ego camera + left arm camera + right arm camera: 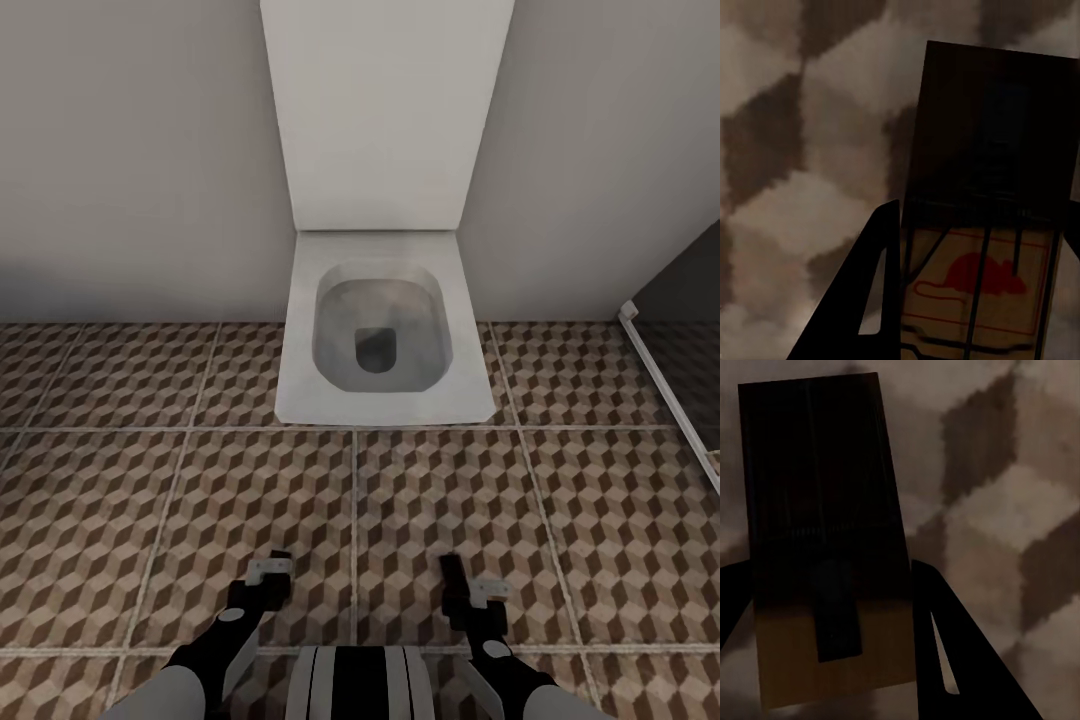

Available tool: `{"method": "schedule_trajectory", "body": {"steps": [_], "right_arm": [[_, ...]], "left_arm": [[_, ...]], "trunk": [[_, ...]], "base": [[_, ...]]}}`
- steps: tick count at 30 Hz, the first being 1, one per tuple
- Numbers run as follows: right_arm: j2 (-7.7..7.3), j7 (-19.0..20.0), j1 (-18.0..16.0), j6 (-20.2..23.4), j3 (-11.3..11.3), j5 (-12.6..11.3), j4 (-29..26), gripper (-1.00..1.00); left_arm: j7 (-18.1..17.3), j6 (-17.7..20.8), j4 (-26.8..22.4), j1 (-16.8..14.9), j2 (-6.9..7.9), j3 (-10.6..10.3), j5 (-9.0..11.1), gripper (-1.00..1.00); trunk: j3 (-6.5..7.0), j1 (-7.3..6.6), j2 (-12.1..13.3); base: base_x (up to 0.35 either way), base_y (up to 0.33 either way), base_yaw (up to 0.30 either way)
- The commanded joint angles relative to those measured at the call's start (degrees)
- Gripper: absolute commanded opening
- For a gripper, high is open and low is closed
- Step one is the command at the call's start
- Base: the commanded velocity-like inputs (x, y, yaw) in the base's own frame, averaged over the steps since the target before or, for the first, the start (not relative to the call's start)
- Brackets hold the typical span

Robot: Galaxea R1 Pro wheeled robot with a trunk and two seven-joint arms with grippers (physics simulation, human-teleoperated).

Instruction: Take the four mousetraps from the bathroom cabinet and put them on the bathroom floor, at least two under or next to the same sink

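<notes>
A: Starting close in, what are the grippers doing?

B: Each is clenched on 1 trap. The left gripper [971, 285] clamps a mousetrap [982, 277] with a red mouse print and wire over its tan board. The right gripper [825, 645] grips a second mousetrap [825, 585], plainer face showing.

A: How far along is the job, then?

B: I'd judge partway: 2 traps are in hand, none lies on the bathroom floor [250, 500] as far as shown, and 2 more are unaccounted for. Both arms hang low over the cube-pattern tiles.

A: Farther out?

B: A white toilet [378, 330] against the wall, its bowl open, nothing in it. To the right, a dark shower panel [690, 330].
</notes>
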Motion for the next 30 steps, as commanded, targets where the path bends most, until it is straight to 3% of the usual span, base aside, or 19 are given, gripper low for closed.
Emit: {"method": "schedule_trajectory", "body": {"steps": [1,18,30], "right_arm": [[0.02,-0.2,0.0,-0.2,-0.2,0.3,0.1,-1.00],[0.02,1.3,0.0,-0.2,-0.2,0.3,0.0,-1.00],[-0.06,1.3,0.0,-0.2,-0.2,0.3,0.0,-1.00]], "left_arm": [[0.4,-0.2,0.1,0.0,-0.03,0.4,-0.7,-1.00],[0.4,-0.6,0.1,0.0,-0.05,0.3,-0.8,-1.00],[0.5,-0.7,0.1,0.0,0.15,0.4,-0.7,-1.00]], "trunk": [[-0.03,-0.01,0.0],[-0.03,-0.01,0.0],[-0.03,-0.01,0.0]], "base": [[0.000,0.000,0.000],[0.007,0.000,0.000],[0.277,0.000,0.000]]}}
